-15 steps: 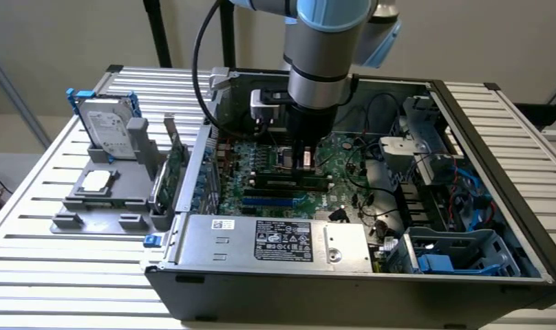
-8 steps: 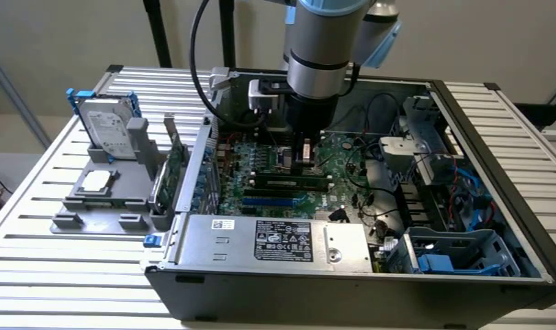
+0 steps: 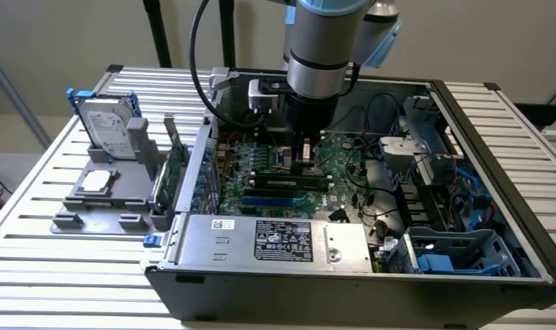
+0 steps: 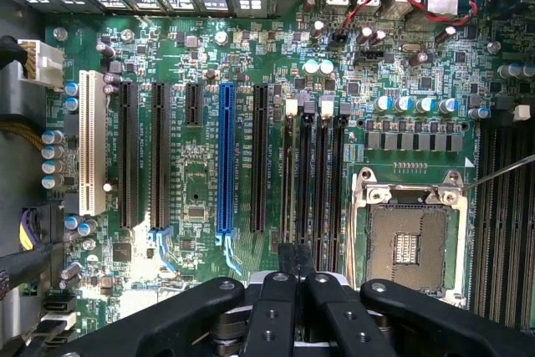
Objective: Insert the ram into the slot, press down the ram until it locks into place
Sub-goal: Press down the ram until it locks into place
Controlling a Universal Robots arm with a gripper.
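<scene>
The ram is a thin dark-green stick with black chips, standing on edge in a black slot on the motherboard inside the open computer case. In the wrist view its narrow edge runs along the memory socket closest to the blue socket. My gripper hangs straight down over the bank of memory sockets, just above the ram near one end. Its black fingers are pressed together, so the gripper is shut, and I see nothing clamped between them.
A blue socket and long black sockets lie beside the memory bank, and a bare CPU socket on the other side. A grey power supply fills the case front. Outside it, a hard drive and an upright green card stand in a grey fixture.
</scene>
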